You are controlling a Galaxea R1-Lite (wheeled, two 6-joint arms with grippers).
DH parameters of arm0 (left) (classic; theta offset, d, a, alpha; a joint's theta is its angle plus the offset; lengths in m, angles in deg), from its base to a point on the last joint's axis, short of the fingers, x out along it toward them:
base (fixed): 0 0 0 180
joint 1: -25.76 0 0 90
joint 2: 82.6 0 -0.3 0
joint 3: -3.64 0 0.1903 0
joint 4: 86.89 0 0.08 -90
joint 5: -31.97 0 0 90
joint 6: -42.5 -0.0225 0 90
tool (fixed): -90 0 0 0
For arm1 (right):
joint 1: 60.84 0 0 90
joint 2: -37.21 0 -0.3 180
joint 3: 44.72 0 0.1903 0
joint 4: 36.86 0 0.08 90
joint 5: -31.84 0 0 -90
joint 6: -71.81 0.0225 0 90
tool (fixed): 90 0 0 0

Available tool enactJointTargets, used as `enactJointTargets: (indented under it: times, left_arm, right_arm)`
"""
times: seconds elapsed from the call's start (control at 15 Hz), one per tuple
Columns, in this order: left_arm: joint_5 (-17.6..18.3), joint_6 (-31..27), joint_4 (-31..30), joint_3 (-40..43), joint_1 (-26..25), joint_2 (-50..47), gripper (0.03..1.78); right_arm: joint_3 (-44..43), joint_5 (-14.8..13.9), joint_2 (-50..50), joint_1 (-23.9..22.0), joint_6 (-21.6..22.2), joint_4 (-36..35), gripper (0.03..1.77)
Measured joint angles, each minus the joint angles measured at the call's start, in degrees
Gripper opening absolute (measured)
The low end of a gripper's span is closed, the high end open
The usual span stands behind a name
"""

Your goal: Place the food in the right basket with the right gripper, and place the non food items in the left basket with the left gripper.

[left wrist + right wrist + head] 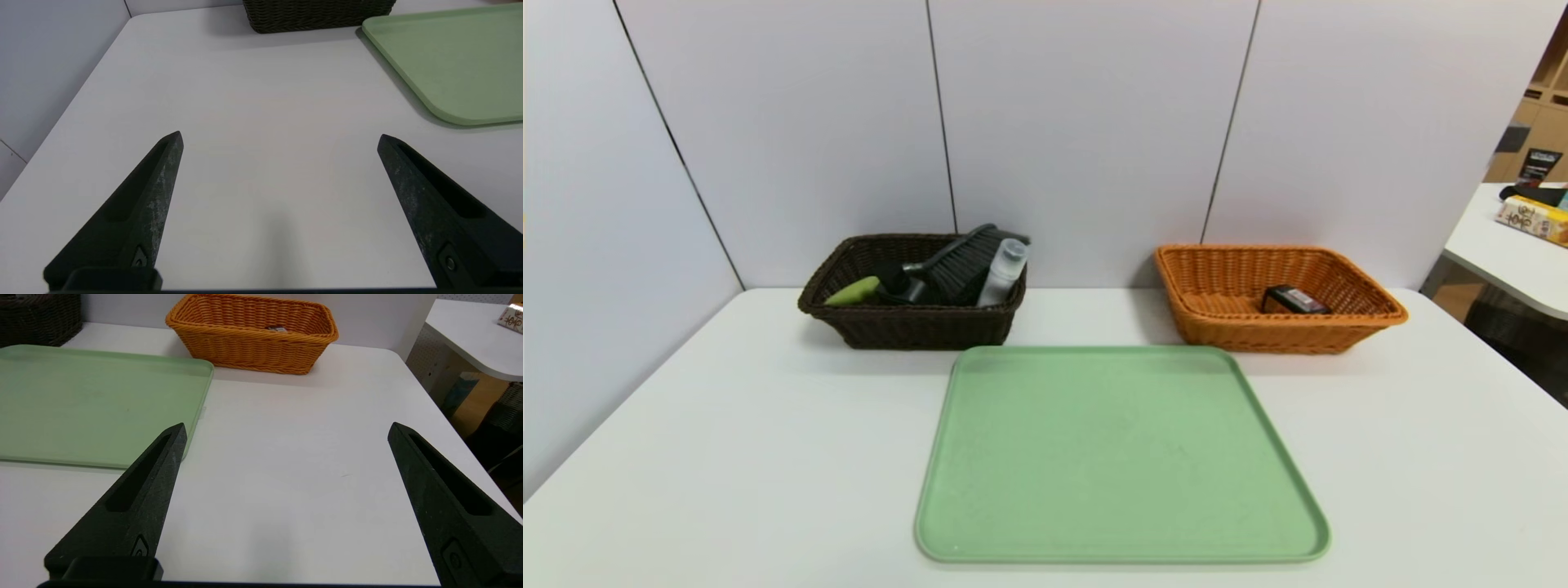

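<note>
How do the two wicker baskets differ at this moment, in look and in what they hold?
The left basket is dark brown and deeper; the right basket is orange, shallower, with a flared rim. The left basket holds several things: a brush, a white bottle and something dark between them; the right basket holds one black packet. Both are rectangular, woven, and stand behind the green tray on the table.

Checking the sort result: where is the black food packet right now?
In the head view the black food packet lies inside the orange basket on the table's right side, behind the green tray.
</note>
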Motion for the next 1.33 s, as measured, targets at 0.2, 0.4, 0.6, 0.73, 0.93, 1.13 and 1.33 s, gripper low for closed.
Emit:
enactJointTargets:
  times: [0.2,0.4,0.6,0.73,0.93,1.13,1.33]
  left_arm:
    - [-0.05,-0.35,-0.09,0.98,0.04,-1.21,1.69]
    - [-0.60,0.01,0.04,1.08,0.06,-1.43,1.69]
    - [-2.89,-0.88,-0.30,2.38,0.06,-1.52,1.69]
    - [-2.94,-0.95,-0.63,2.77,0.06,-1.52,1.69]
    - [-2.91,-0.93,-0.66,2.88,0.06,-1.52,1.69]
    - [-2.86,-0.95,-0.68,2.88,0.06,-1.52,1.69]
    - [-2.67,-1.26,-0.90,2.96,0.06,-1.52,1.69]
  right_arm:
    - [2.67,0.00,2.80,0.00,-0.06,-0.26,1.70]
    - [5.95,-1.56,5.69,0.00,-0.35,-0.83,1.70]
    - [9.40,-2.91,6.69,0.00,-0.44,-4.72,1.70]
    - [11.57,-4.46,6.94,0.00,-0.44,-5.55,1.70]
    - [13.71,-4.55,7.01,0.00,-0.09,-7.09,1.70]
    - [14.14,-2.54,7.03,0.00,0.33,-7.17,1.70]
    - [15.62,1.05,7.03,0.00,1.49,-7.12,1.70]
